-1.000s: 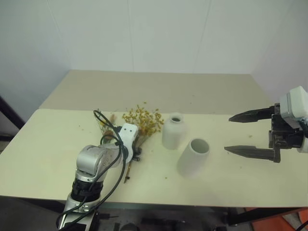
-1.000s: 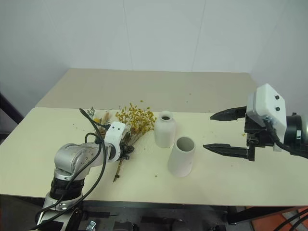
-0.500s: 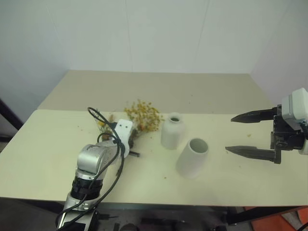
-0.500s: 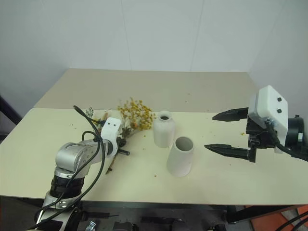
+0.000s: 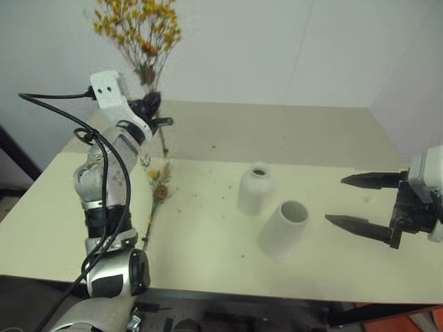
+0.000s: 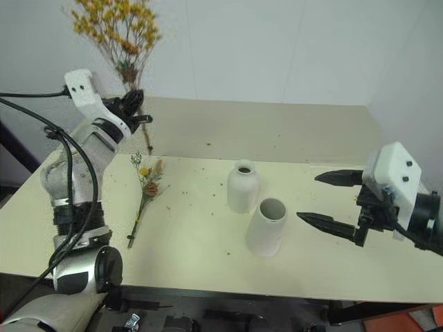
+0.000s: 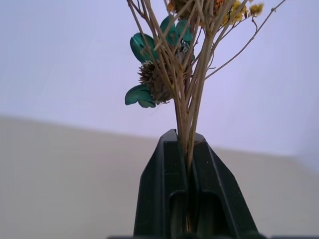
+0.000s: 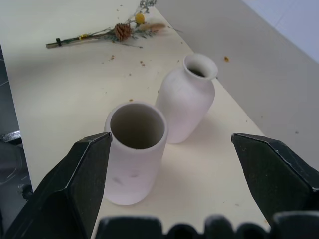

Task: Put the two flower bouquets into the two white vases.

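Nearest the front edge of the desk [image 5: 62, 228] I have the taller tapered vase [image 5: 283, 229], mouth wide and upright, with the short rounded vase [image 5: 254, 189] just behind it and slightly to the left, the two close but apart. My right gripper [image 5: 367, 202] hangs off towards the desk's right edge, its claw spread wide and holding nothing, aimed at the vases. The thin sprig [image 5: 156, 195] lies flat on the desk towards the left edge, cone and bloom pointing to the back.

My left gripper [image 5: 154, 111] is high above the back left corner, claw pinched tight on the stems of the bushy yellow bouquet [image 5: 140, 28], heads up.

My worry is the stems: they may miss the narrow neck or tip a vase over. Brittle flowers could also shed if I swing fast.
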